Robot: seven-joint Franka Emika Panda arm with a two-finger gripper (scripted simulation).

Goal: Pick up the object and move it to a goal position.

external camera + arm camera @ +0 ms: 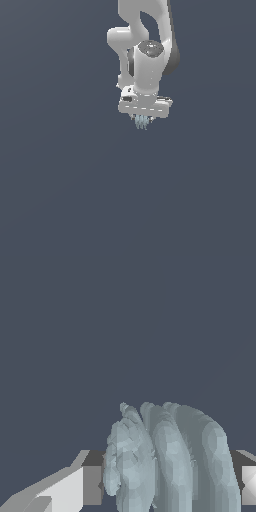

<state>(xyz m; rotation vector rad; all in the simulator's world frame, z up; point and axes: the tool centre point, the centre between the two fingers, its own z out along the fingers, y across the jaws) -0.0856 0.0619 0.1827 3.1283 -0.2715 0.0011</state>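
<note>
Nearest my wrist camera is the object (165, 461), a pale blue-grey ribbed thing like a few thin curved slices set side by side, filling the lower middle of that view. A white and grey finger (70, 488) sits just beside it on one flank, and the edge of the other pad shows at the opposite flank, so I read my hand (165, 491) as pinching the object between the two. Beyond it there is only flat dark grey ground, with no marker on it.

In the exterior view the hand (142, 120) points straight down from my white arm (145, 55), and the object (142, 122) pokes out below the palm as a small bluish tuft. No shadow or contact line shows, so whether it hangs clear of the desk I cannot tell.

I judge the grasp made and the carry to be the step in hand. The next move calls for holding the squeeze steady while I travel, since the ribbed slices offer a narrow, uneven grip. No goal shows in either picture, so I cannot say which way to go.

The wrist view gives the ribs and finger contact. The exterior view alone gives my arm's posture and the object's smallness against the hand.
</note>
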